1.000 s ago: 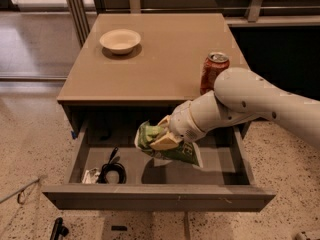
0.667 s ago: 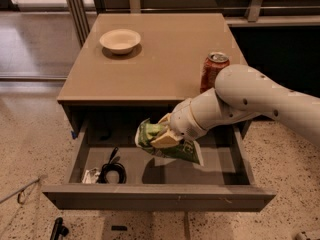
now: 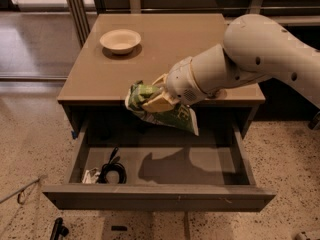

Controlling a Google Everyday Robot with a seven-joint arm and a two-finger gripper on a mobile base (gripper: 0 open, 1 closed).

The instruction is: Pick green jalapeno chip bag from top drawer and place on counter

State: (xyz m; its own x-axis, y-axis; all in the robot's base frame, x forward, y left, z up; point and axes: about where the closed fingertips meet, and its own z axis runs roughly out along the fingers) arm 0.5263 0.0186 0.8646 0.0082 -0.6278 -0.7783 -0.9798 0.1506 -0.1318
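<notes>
Camera view: the tool [image 3: 155, 101] is clamped on the upper left part of the green jalapeno chip bag [image 3: 172, 118]. Its tan fingers [image 3: 159, 104] pinch the crumpled body, so they are closed on the film rather than apart. The bag hangs in the air above the open top drawer [image 3: 160, 198], level with the near edge of the desk [image 3: 175, 49] and just in front of it. Its shadow falls on the grey drawer floor below. The lower right corner of the bag droops free towards the near right.

The bag looks light and soft: thin crinkly film, puffed with air, and its contents are probably brittle (a hard squeeze would likely crush them). The film is likely slippery too, and because it sags away from the pinch, the loose end could brush the desk edge on the way over. The crimped top seam seems the best place to hold it, since the film is doubled and flat there. The tool grips the crumpled body between the end seams now.

The white arm [image 3: 260, 54] reaches in from the right across the desk. A pale bowl [image 3: 120, 40] sits at the far left of the desk, well apart from the bag. A black cable [image 3: 112, 171] lies coiled at the left end of the drawer.
</notes>
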